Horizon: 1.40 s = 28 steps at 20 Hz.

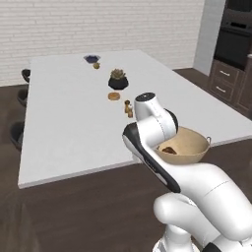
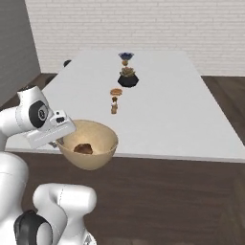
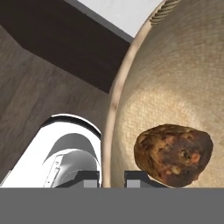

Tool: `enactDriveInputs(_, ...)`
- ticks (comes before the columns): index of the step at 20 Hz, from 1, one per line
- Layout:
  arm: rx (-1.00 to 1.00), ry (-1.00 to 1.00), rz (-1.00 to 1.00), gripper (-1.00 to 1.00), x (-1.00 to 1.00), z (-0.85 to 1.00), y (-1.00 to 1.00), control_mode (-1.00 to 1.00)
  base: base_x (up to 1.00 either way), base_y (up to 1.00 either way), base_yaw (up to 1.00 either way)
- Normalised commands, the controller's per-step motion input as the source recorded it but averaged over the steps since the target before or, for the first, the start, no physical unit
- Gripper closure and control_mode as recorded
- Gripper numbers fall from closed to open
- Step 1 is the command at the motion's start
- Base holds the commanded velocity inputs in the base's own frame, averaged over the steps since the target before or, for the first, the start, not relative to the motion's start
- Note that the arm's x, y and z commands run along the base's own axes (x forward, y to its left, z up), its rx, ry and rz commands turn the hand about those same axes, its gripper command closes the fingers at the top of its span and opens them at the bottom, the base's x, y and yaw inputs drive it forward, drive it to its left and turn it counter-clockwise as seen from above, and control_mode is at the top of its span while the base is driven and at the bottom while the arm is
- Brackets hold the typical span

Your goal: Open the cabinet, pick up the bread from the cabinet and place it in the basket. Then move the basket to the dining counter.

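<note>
Currently the jaws pinch the basket (image 2: 89, 143) rim, bread (image 2: 83, 149) inside; tilting short of the tabletop (image 2: 162, 110) could spill it.

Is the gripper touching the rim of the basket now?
Touching. In the hand view the gripper is shut on the basket rim, one fingertip on each side of the wall.

One basket (image 2: 91, 143) with one bread (image 2: 83, 149) is counted, one dining counter (image 2: 191, 110), one potted plant (image 2: 128, 77), one small dark bowl (image 2: 126, 56), three dark stools (image 1: 17, 134) and two small shakers (image 1: 128, 109)
</note>
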Motion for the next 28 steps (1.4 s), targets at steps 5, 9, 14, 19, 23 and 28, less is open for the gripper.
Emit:
enactDriveInputs(5,0.0,0.0,0.0,1.0,0.0,0.0,0.0,1.0,0.48,0.39,0.0)
enactDriveInputs(9,0.0,0.0,0.0,1.0,0.0,0.0,0.0,1.0,0.43,0.38,0.0)
enactDriveInputs(14,0.0,0.0,0.0,1.0,0.0,0.0,0.0,1.0,0.49,0.39,0.0)
enactDriveInputs(19,0.0,0.0,0.0,1.0,0.0,0.0,0.0,1.0,0.45,0.34,0.0)
enactDriveInputs(23,0.0,0.0,0.0,1.0,0.36,0.0,0.3,-1.0,0.09,0.08,0.0)
enactDriveInputs(28,0.0,0.0,0.01,1.0,0.69,0.0,0.43,-1.0,0.0,0.0,0.0)
